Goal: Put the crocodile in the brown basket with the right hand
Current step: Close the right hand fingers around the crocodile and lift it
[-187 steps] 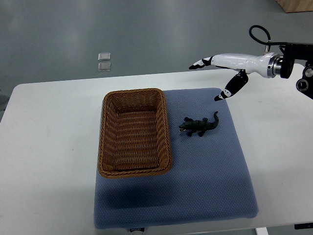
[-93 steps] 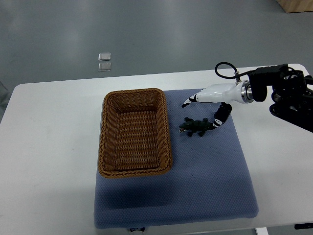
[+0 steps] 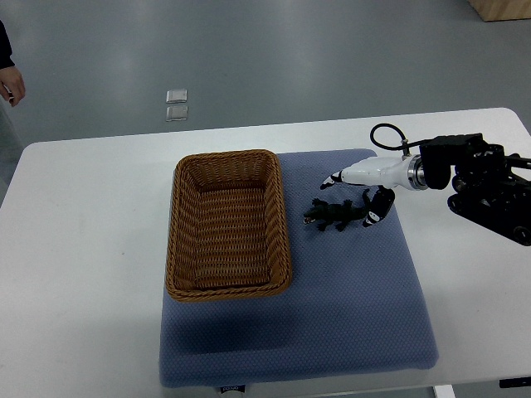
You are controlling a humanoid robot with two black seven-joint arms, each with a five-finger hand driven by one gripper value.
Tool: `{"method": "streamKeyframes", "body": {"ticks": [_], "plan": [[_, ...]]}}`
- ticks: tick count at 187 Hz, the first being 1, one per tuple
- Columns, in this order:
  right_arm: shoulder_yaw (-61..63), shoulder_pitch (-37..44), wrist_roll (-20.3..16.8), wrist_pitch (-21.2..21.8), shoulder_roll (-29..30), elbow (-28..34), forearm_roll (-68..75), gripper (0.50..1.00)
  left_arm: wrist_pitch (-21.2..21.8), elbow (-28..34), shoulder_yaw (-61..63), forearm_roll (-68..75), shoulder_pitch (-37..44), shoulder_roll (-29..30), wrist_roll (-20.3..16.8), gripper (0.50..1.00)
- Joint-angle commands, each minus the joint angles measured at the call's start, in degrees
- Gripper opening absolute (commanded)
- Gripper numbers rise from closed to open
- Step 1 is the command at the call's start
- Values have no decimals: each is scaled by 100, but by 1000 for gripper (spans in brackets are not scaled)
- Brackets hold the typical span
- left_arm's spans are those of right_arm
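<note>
A small dark green crocodile (image 3: 335,215) lies on the blue mat (image 3: 348,298), just right of the brown wicker basket (image 3: 230,223), which is empty. My right hand (image 3: 352,197) comes in from the right edge and hovers low over the crocodile's tail end. Its fingers (image 3: 333,179) are spread above the toy and the thumb (image 3: 373,215) points down beside the tail. The hand is open and holds nothing. The left arm is out of view.
The mat and basket rest on a white table (image 3: 83,249). A person's hand (image 3: 12,85) shows at the far upper left edge, away from the table. Two small square plates (image 3: 176,104) lie on the grey floor beyond the table.
My right hand has come down and to the left from above the mat's far right corner to the crocodile's tail. A person's hand has appeared at the upper left edge.
</note>
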Motion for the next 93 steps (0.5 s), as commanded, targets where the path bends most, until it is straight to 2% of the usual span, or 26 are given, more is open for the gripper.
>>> {"method": "streamKeyframes", "body": {"ticks": [1,54,77,93], "plan": [[10,-27,-4,-8,14,-1,23,901,0,3,0,0,-1,0,0,1000],[19,-123,-75,-131,102,-53,6,862,0,3,0,0,-1,0,0,1000],[37,-132,-75,-193,111,-115,6,799,0,3,0,0,-1,0,0,1000],[37,-132,-75,-228,120,-133,6,782,0,-6,0,0,-1,0,0,1000]]}}
